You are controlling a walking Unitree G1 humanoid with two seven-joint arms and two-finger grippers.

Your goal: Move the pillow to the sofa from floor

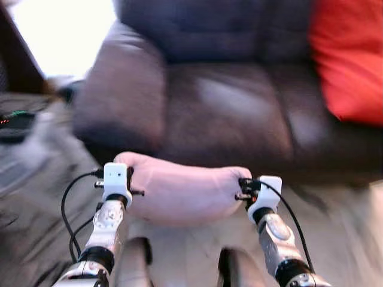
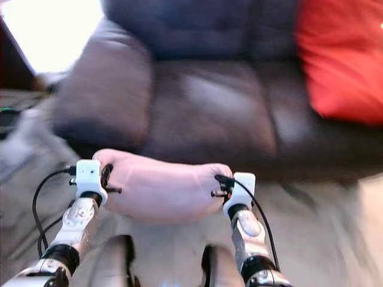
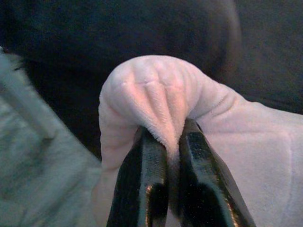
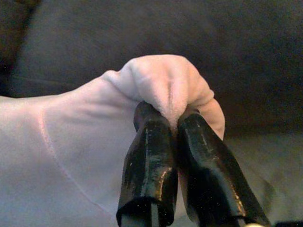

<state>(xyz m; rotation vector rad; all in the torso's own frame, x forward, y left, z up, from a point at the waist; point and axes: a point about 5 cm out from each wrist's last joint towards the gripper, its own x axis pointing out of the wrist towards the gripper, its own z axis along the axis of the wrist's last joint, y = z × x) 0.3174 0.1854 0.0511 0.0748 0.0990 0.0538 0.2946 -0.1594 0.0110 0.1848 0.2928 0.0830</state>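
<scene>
A pale pink plush pillow [image 1: 179,191] hangs between my two arms, lifted off the floor in front of the dark sofa [image 1: 227,113]. My left gripper [image 3: 173,144] is shut on a pinched fold at the pillow's [image 3: 246,156] left end. At the other end, my right gripper [image 4: 173,116] is shut on a bunched corner of the pillow [image 4: 61,151]. In the head views the left gripper [image 1: 128,179] and right gripper [image 1: 242,188] sit at the pillow's two ends, just short of the sofa's front edge. The picture is blurred.
A red cushion [image 1: 350,60] leans on the sofa's right side. The sofa's left armrest [image 1: 119,89] rises ahead on the left. The floor at left is grey marble, with a dark device [image 1: 15,122] on it. My legs [image 1: 179,269] show below.
</scene>
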